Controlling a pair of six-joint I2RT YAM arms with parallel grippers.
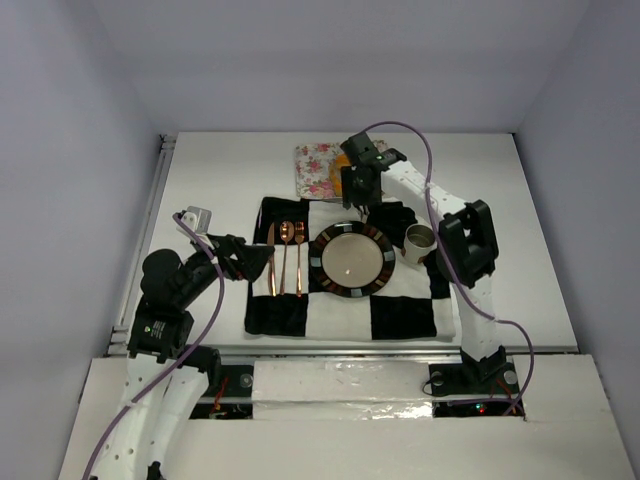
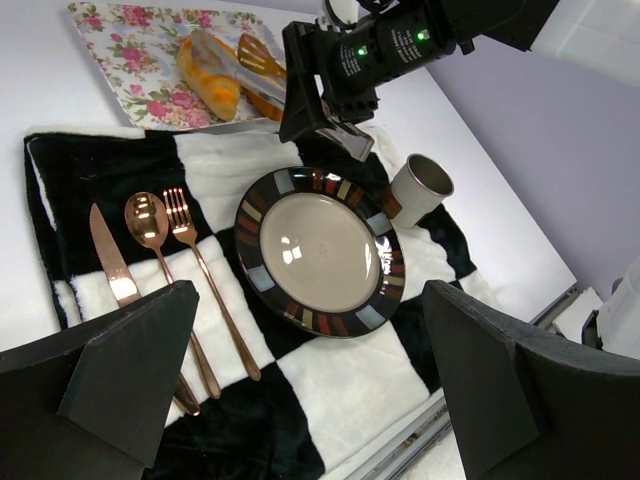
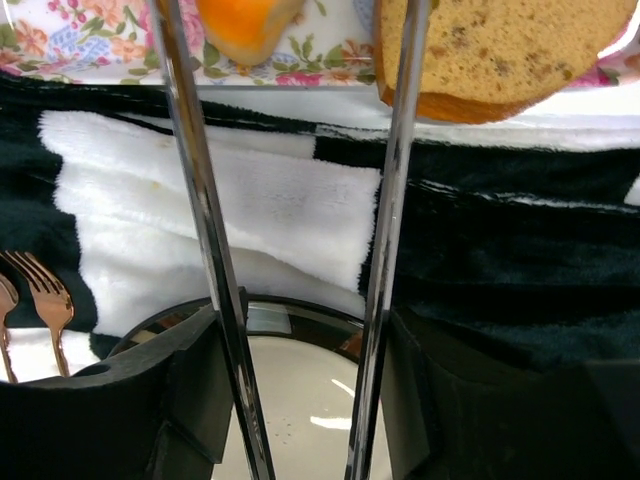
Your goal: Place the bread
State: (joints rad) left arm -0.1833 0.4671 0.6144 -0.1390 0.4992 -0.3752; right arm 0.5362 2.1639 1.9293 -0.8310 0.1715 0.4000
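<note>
The bread lies on a floral tray (image 1: 312,160) at the back. It is a golden-orange croissant (image 2: 207,80) (image 3: 245,22) and a tan slice (image 3: 500,45). My right gripper (image 1: 358,188) (image 3: 300,350) hangs over the tray's near edge, shut on metal tongs (image 3: 200,200). The two shiny tong arms run up on either side of the croissant, and their tips are cut off at the top of the right wrist view. The dark-rimmed plate (image 1: 322,262) (image 2: 385,270) is bare. My left gripper (image 1: 262,258) (image 2: 308,300) is open and hovers over the cloth's left side.
A black-and-white checked cloth (image 1: 400,315) covers the table's middle. Copper knife, spoon and fork (image 1: 285,255) lie left of the plate. A cup (image 1: 419,240) (image 2: 420,185) stands right of it, close to the right arm.
</note>
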